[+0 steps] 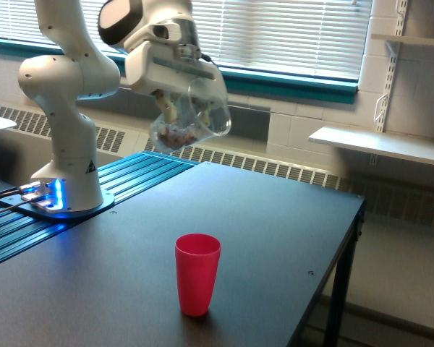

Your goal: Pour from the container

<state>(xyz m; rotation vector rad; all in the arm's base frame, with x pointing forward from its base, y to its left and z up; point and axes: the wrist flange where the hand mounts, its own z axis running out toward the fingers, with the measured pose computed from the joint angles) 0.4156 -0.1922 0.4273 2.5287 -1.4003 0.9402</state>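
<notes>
The counter (pixel 275 217) is a dark, matte slab with a plain top, its far corner ending towards the exterior view's right, where a thin black leg (pixel 338 289) drops to the floor. A red cup (pixel 197 273) stands upright on it near the front, mouth open, nothing touching it. Taking that cup as the mark: behind it and towards the exterior view's left, the white robot arm (pixel 65 108) rises from a round base (pixel 61 202) lit blue at the foot, bolted on a ribbed blue-black panel (pixel 130 181) that adjoins the counter. Behind everything runs a window with closed slatted blinds (pixel 289 32) over a teal sill (pixel 296 81), then a long radiator grille (pixel 239 163) along a pale block wall. Far off to the exterior view's right of the cup, a white shelf (pixel 380 144) juts from the wall.

High above the cup and a little towards the exterior view's left, the claw (pixel 175 112) grips the container (pixel 195 119), a clear cup tilted with its mouth towards the exterior view's right. Small pinkish-brown pieces (pixel 177 136) sit heaped at its lower end.

The fingers are mostly hidden behind the clear wall and the arm's head, so their exact hold is hard to make out. The arm's upper links are cut off by the top edge.
</notes>
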